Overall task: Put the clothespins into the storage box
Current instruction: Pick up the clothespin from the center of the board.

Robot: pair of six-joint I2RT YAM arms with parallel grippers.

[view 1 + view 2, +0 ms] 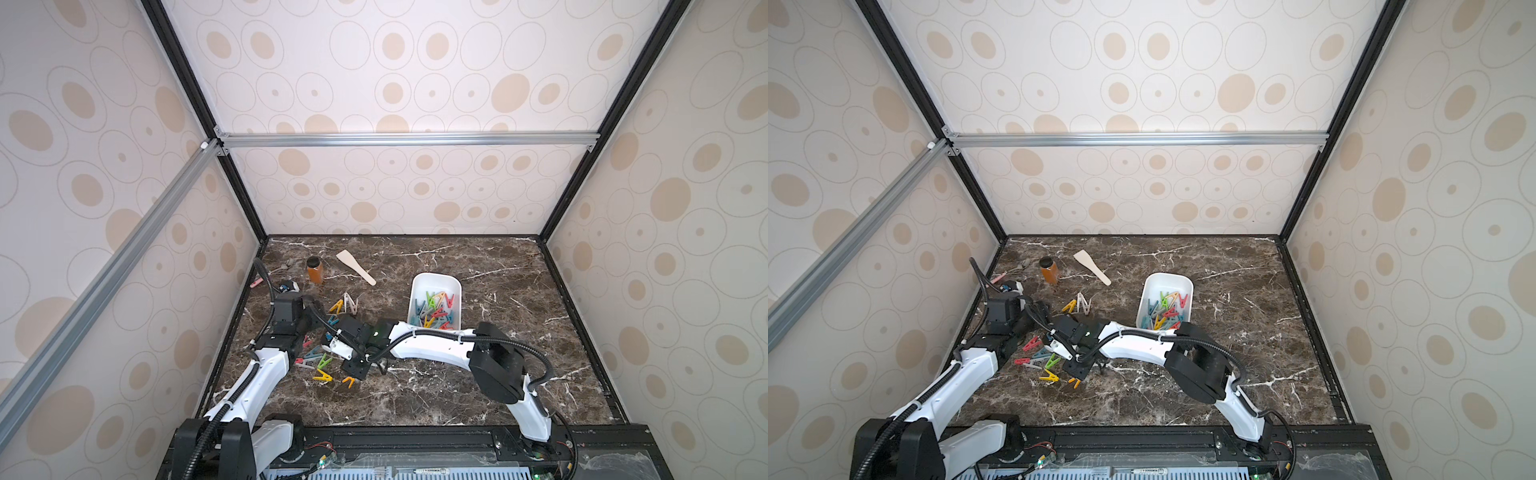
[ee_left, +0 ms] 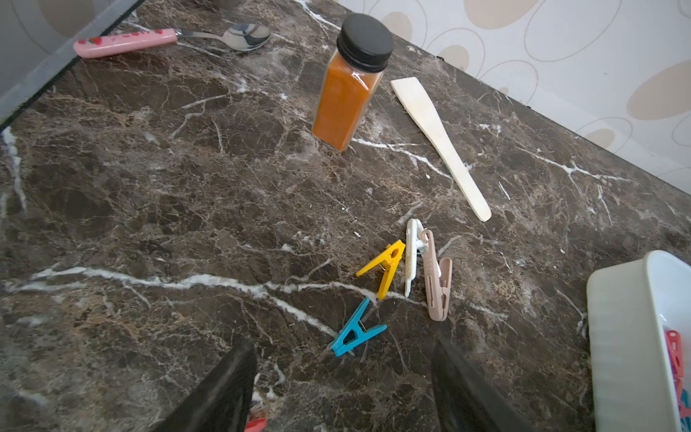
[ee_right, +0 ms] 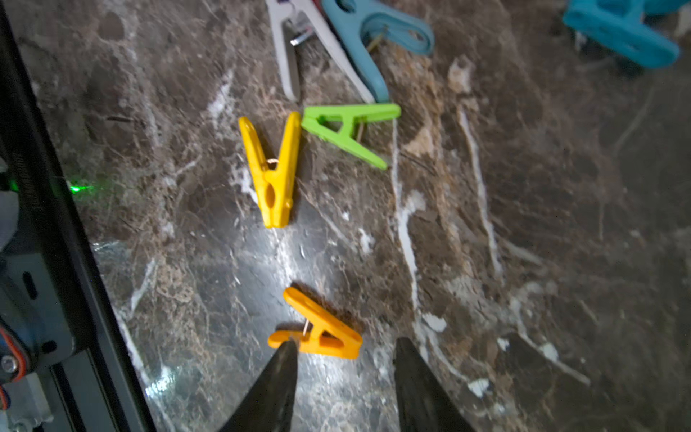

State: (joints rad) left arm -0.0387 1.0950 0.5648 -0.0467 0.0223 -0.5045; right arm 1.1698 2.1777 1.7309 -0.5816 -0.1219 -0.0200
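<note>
The white storage box (image 1: 415, 291) stands right of centre and holds several clothespins (image 1: 436, 311); its wall also shows in the left wrist view (image 2: 620, 336). More clothespins lie loose on the marble: a yellow, white and beige group (image 1: 345, 305) and a mixed cluster (image 1: 320, 361). My right gripper (image 3: 346, 348) is open low over the table. An orange clothespin (image 3: 318, 333) lies at its tips, and one fingertip (image 3: 288, 355) overlaps a leg of that pin. Yellow (image 3: 275, 175) and green (image 3: 347, 131) pins lie just beyond it. My left gripper (image 2: 344, 361) is open and empty, with a blue clothespin (image 2: 359, 331) just ahead of it.
An amber jar with a black lid (image 1: 315, 269) and a pale wooden spatula (image 1: 355, 267) sit at the back left. A pink-handled spoon (image 2: 127, 40) lies by the left wall. Both arms crowd together over the left cluster. Patterned walls close in the table on three sides.
</note>
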